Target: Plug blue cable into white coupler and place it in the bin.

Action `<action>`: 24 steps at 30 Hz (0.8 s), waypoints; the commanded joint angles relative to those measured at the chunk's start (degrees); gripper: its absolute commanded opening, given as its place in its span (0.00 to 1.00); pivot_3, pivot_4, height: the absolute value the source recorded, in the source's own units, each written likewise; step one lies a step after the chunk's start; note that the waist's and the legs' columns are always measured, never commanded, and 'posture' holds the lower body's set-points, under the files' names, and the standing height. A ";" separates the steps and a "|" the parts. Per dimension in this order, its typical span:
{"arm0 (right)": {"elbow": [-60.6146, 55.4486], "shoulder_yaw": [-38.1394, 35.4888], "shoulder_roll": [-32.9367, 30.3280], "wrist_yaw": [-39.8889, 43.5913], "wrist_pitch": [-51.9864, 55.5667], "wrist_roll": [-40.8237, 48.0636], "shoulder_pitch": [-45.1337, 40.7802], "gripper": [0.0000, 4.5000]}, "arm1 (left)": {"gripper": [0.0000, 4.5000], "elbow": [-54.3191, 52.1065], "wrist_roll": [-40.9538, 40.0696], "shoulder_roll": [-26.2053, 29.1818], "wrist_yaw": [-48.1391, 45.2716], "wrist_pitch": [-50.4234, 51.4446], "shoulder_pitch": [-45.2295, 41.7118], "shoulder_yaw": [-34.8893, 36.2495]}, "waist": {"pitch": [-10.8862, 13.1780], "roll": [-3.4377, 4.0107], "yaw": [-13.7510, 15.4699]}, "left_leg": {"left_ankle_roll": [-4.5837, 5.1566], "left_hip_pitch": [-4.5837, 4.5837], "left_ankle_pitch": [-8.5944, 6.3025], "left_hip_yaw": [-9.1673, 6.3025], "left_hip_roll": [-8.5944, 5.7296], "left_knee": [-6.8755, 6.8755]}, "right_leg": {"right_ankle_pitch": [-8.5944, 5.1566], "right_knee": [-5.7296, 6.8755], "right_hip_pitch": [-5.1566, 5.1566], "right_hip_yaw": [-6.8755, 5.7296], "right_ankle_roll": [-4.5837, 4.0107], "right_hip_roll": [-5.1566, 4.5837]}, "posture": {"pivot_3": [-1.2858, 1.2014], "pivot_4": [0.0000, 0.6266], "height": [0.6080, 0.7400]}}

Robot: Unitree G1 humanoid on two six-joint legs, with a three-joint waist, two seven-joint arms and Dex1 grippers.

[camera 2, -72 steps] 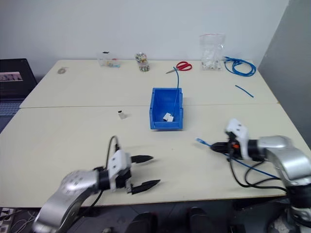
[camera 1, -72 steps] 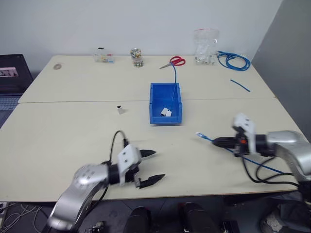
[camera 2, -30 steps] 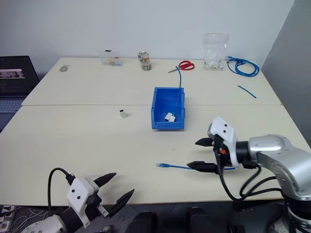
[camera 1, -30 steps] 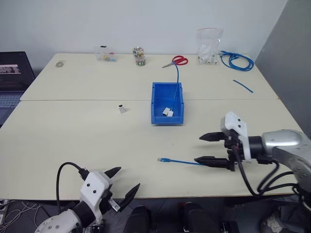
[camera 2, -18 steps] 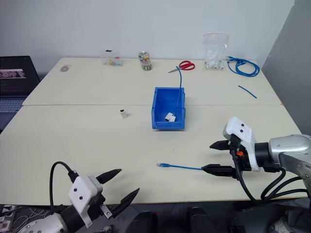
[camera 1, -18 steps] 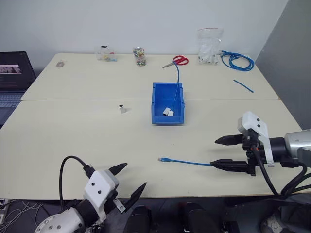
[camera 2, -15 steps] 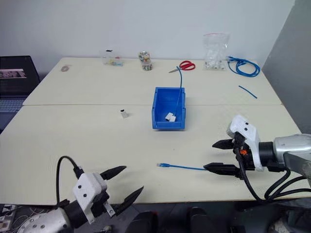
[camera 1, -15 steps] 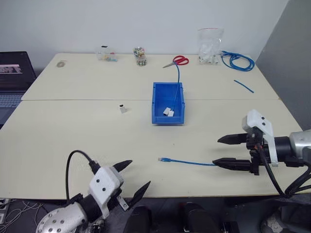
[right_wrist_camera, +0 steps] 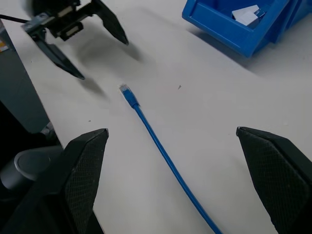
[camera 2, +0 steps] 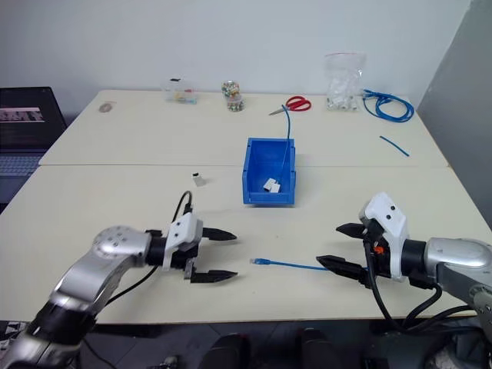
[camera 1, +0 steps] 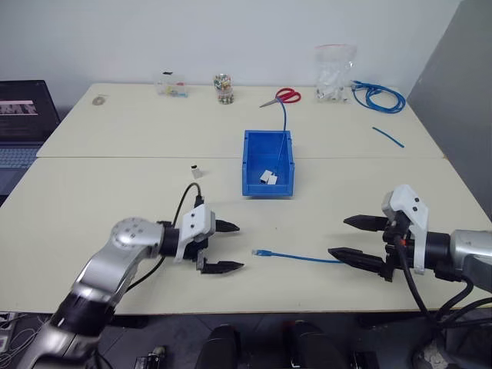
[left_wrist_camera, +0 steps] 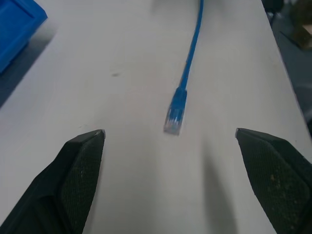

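The blue cable point(camera 1: 296, 257) lies flat on the table, its clear plug point(left_wrist_camera: 173, 121) pointing left. My left gripper point(camera 1: 239, 246) is open just left of the plug, with the plug lying between the lines of its fingers and not touched. My right gripper point(camera 1: 338, 236) is open at the cable's other visible end, its lower finger over the cable. The white coupler point(camera 1: 197, 171) stands alone on the table, left of the bin point(camera 1: 269, 191). The bin holds small white pieces point(camera 1: 267, 177) and the end of another blue cable point(camera 1: 283, 123).
Along the table's far edge stand red scissors point(camera 1: 286, 95), a clear plastic bag point(camera 1: 334, 73), a coiled blue cable bundle point(camera 1: 375, 96), a jar point(camera 1: 224, 87) and a small clear box point(camera 1: 172, 84). A short blue scrap point(camera 1: 387, 136) lies at the right. A laptop point(camera 1: 23, 123) sits far left.
The right gripper let go of the cable, which now lies on the table. The left gripper drew back toward the table's front edge, then moved forward to just left of the plug.
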 commanded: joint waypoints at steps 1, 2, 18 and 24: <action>-2.29 -1.44 0.34 -2.28 -3.07 0.02 1.47 0.99 | 1.00 10.92 4.03 -2.72 -6.37 -7.67 -4.96 -4.20 | 0.00 0.00 -0.29 | 0.01 -0.01 0.00 0.04 0.01 -0.01 | 0.00 -0.03 -0.02 0.05 0.00 0.00 | 0.52 0.24 1.00; -2.47 -1.42 0.48 -2.83 -3.43 0.21 1.82 0.99 | 1.00 13.93 5.05 -3.66 -7.62 -9.64 -6.33 -5.10 | 0.00 0.00 -0.29 | 0.03 -0.02 -0.02 0.04 0.04 0.00 | 0.00 -0.03 -0.03 0.08 0.00 0.00 | 0.52 0.24 1.00; -4.35 -0.37 2.09 -10.24 -7.37 1.36 5.81 0.99 | 1.00 27.52 8.89 -14.14 -8.47 -22.34 -9.23 -5.58 | -0.17 0.07 1.53 | 0.08 0.00 0.00 -0.02 -0.09 0.16 | 0.13 -0.03 0.11 0.06 0.23 -0.11 | 0.52 0.24 1.00; -3.52 1.59 2.26 -11.14 -8.85 0.94 5.51 1.00 | 0.80 28.08 8.89 -14.10 -10.10 -23.81 -8.97 -5.26 | -0.18 0.07 1.40 | 0.08 0.01 0.00 -0.01 -0.07 0.15 | 0.13 -0.03 0.11 0.06 0.23 -0.10 | 0.52 0.24 1.00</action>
